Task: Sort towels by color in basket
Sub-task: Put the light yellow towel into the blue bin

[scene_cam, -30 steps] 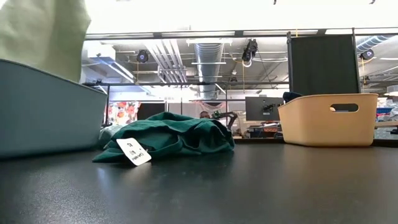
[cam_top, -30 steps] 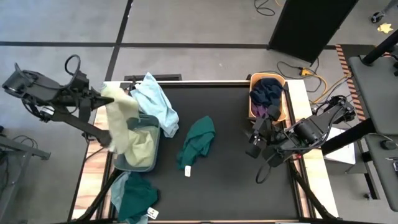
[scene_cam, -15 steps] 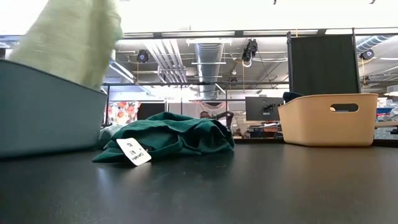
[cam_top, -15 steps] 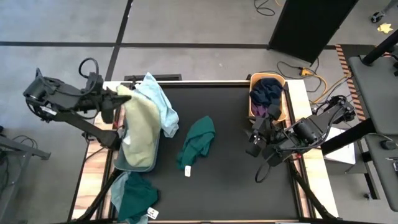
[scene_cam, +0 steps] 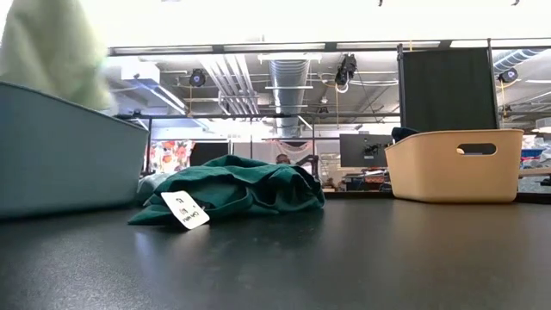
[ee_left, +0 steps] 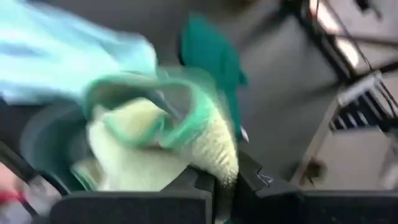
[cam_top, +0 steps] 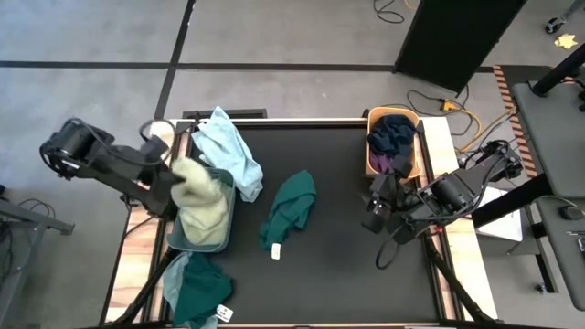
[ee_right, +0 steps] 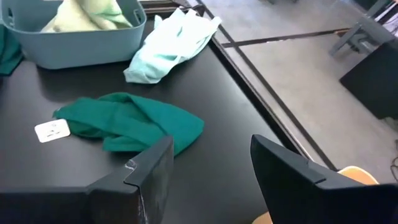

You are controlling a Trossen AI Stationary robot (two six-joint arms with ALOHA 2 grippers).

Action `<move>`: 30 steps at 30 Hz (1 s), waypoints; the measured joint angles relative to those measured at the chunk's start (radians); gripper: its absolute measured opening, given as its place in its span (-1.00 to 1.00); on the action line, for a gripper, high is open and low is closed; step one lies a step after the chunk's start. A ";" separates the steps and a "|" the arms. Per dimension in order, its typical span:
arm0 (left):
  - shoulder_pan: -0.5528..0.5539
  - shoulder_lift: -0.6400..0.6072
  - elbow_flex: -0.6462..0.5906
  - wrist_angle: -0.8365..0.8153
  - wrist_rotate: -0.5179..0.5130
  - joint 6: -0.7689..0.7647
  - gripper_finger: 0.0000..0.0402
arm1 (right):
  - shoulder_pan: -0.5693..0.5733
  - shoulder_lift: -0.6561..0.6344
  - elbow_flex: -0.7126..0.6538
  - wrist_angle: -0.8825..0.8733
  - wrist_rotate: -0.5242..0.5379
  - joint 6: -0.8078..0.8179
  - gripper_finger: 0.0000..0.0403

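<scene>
From above, the left gripper (cam_top: 169, 174) sits over the left rim of the grey-blue basket (cam_top: 219, 245), pinching a pale yellow-green towel (cam_top: 196, 181) that drapes down onto more yellow-green cloth in the basket. A light mint towel (cam_top: 228, 151) lies by the basket's far edge on the black table (cam_top: 338, 274). A dark teal towel (cam_top: 291, 208) lies in the middle of the table with its white tag (cam_top: 276, 251) at the near end, and another teal towel (cam_top: 201, 291) lies on a mint cloth at the near left corner. At the far right a tan basket (cam_top: 413, 128) holds navy and purple towels (cam_top: 393, 139). The right gripper (cam_top: 377, 208) waits just in front of it.

The low view alone shows height: the yellow-green towel (scene_cam: 56, 47) hangs above the grey-blue basket's wall (scene_cam: 69, 155), the teal towel (scene_cam: 237, 191) lies bunched on the table, and the tan basket (scene_cam: 452, 164) stands to the right.

The left wrist view, blurred, shows what the others hide: the dark fingers (ee_left: 186, 186) are closed on the yellow-green towel (ee_left: 211, 146), above the basket (ee_left: 43, 143).

The right wrist view shows its own fingers (ee_right: 149, 171) spread apart and holding nothing, with the teal towel (ee_right: 137, 121), the mint towel (ee_right: 165, 46) and the grey-blue basket (ee_right: 74, 50) beyond.
</scene>
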State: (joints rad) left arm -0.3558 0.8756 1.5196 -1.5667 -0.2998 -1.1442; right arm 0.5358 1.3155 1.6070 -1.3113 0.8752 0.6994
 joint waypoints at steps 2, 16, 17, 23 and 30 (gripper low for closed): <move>-0.001 -0.028 -0.069 0.011 0.100 -0.065 -1.00 | 0.000 0.000 0.000 0.000 -0.014 0.000 0.02; 0.013 0.000 -0.541 0.240 0.366 -0.073 -1.00 | 0.000 0.000 -0.005 0.000 -0.012 -0.003 0.02; 0.026 0.017 -0.564 0.233 0.366 -0.062 -1.00 | 0.000 0.000 -0.005 0.000 -0.011 -0.003 0.02; 0.098 0.156 -0.651 0.268 0.366 0.137 -1.00 | 0.000 0.000 -0.005 0.000 0.034 -0.004 0.02; 0.117 0.331 -0.646 0.335 0.291 0.520 -1.00 | 0.000 0.000 -0.006 0.001 0.038 0.039 0.02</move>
State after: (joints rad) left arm -0.2384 1.2066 0.8734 -1.2313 -0.0089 -0.6247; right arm 0.5358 1.3155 1.6012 -1.3102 0.9135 0.7381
